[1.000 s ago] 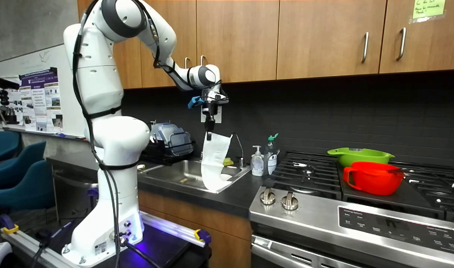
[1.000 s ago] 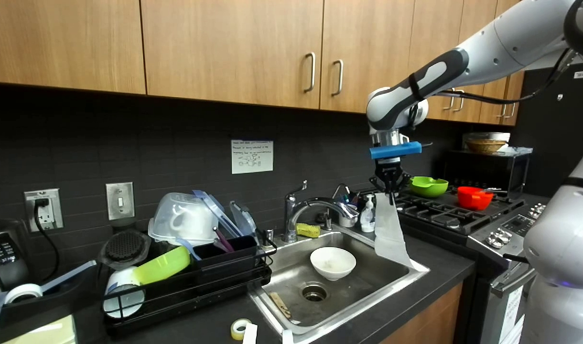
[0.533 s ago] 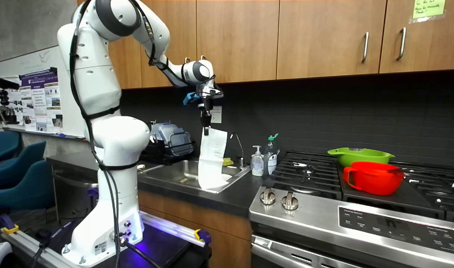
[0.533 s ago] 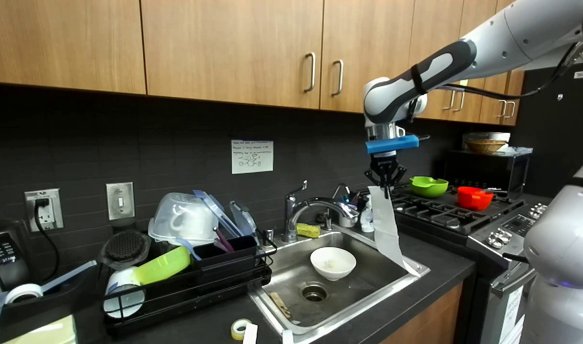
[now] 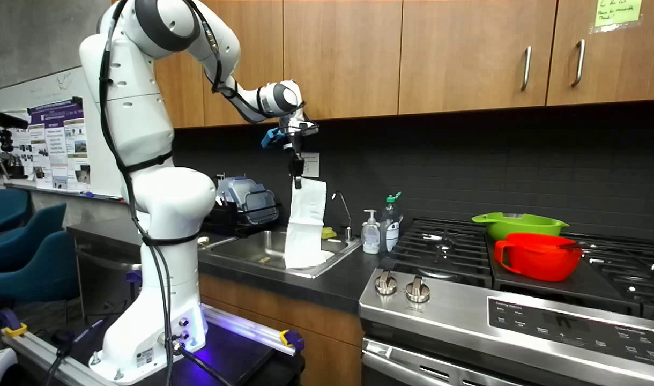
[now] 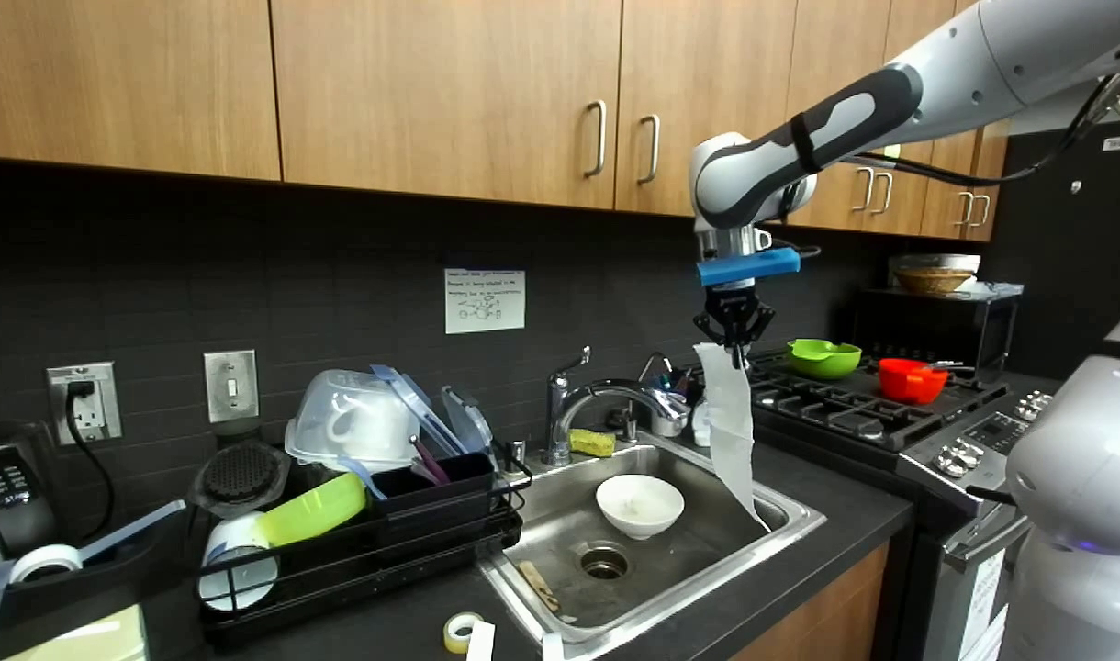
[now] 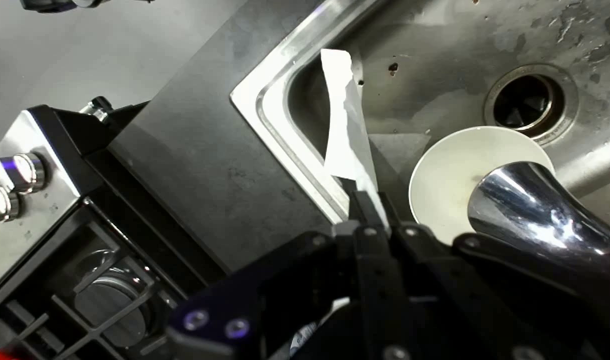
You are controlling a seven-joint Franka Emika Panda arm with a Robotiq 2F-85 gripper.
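My gripper (image 5: 298, 182) is shut on the top edge of a white paper towel (image 5: 307, 225), which hangs down over the sink (image 5: 268, 249). The gripper (image 6: 739, 356) and towel (image 6: 730, 413) also show in an exterior view, where the lower end hangs over the basin's right part. In the wrist view the towel (image 7: 349, 135) runs up from between the fingertips of the gripper (image 7: 375, 197). A white bowl (image 6: 640, 505) sits in the basin left of the towel. It shows in the wrist view (image 7: 435, 200), partly behind the chrome faucet (image 7: 530, 215).
A yellow sponge (image 6: 592, 442) lies behind the basin. A soap pump (image 5: 370, 238) and a green-capped bottle (image 5: 391, 230) stand between sink and stove (image 5: 439, 252). Green (image 5: 520, 226) and red (image 5: 541, 257) bowls are on the stove. A loaded dish rack (image 6: 386, 551) stands left of the sink.
The gripper has risen in both exterior views with the towel. The towel's lower end has lifted and shifted from the sink's right rim to over the basin.
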